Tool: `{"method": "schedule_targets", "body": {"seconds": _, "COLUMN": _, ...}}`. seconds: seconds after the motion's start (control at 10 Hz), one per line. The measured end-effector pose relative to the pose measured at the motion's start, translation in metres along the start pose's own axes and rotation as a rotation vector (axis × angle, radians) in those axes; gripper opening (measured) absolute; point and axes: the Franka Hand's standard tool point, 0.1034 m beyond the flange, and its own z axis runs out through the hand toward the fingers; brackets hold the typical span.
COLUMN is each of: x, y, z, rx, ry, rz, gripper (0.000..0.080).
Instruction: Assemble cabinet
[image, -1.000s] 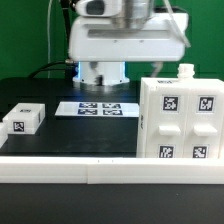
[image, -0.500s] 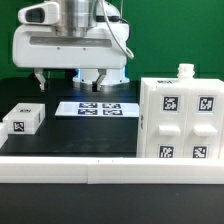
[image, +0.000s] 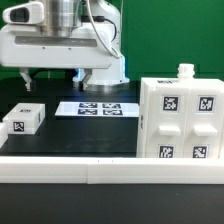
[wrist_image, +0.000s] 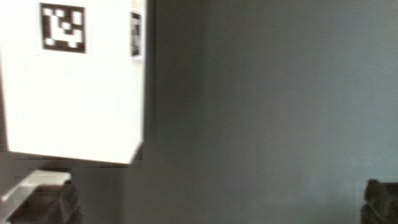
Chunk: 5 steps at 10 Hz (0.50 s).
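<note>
I see that the gripper (image: 54, 77) has travelled toward the exterior view's left and now hangs near the small tagged block (image: 22, 120), its fingers spread wide and holding nothing. The cabinet box (image: 180, 120) stands well apart on the exterior view's right, so I judge this block is the next pick.

The cabinet (image: 180, 118) is white, and its faces carry black-and-white square tags. The block (image: 22, 120), well apart from the cabinet, is white with the same tags, as is the flat marker board (image: 95, 108). The table (image: 70, 140) is black and the rail (image: 100, 172) plain white. The tool (image: 52, 80) has a white body and dark fingers (image: 25, 78).
</note>
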Motion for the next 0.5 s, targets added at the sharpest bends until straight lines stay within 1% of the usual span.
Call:
{"method": "schedule_targets", "body": {"seconds": 0.1, "x": -0.009, "y": 0.016, "z": 0.007, "rx": 0.004, "ry": -0.007, "rz": 0.003, "gripper": 0.0797}}
{"method": "schedule_targets", "body": {"seconds": 0.2, "x": -0.015, "y": 0.025, "z": 0.012, "rx": 0.005, "ry": -0.015, "rz": 0.004, "gripper": 0.0797}}
{"method": "schedule_targets", "body": {"seconds": 0.5, "x": -0.027, "y": 0.04, "z": 0.022, "rx": 0.012, "ry": -0.031, "rz": 0.02, "gripper": 0.0797}}
